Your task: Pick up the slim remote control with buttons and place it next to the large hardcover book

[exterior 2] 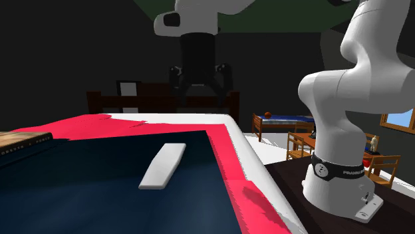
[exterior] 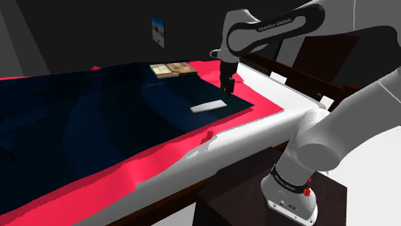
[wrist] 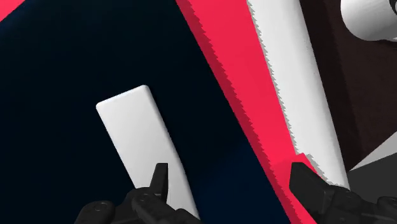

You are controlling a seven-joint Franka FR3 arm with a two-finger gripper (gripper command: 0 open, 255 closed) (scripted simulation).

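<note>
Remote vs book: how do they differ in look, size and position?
Colour: the remote is plain white; the book has a tan, patterned cover.
Size: the remote is slim and thin; the book is wider and thicker.
Position: the remote lies near the open pincer; the book lies farther off.
Shared: both lie flat on the bed, neither held.

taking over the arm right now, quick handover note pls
Gripper: open, empty, hanging above the bed, touching nothing.
Remote: a plain white slab, flat on the dark blue blanket near the red sheet. In the wrist view it lies under one finger, not centred between the two.
Book: flat at the blanket's far end, well apart from the remote.
Done: nothing grasped or moved yet.
Left: centre over the remote, descend, grasp, carry, set down beside the book.
</note>
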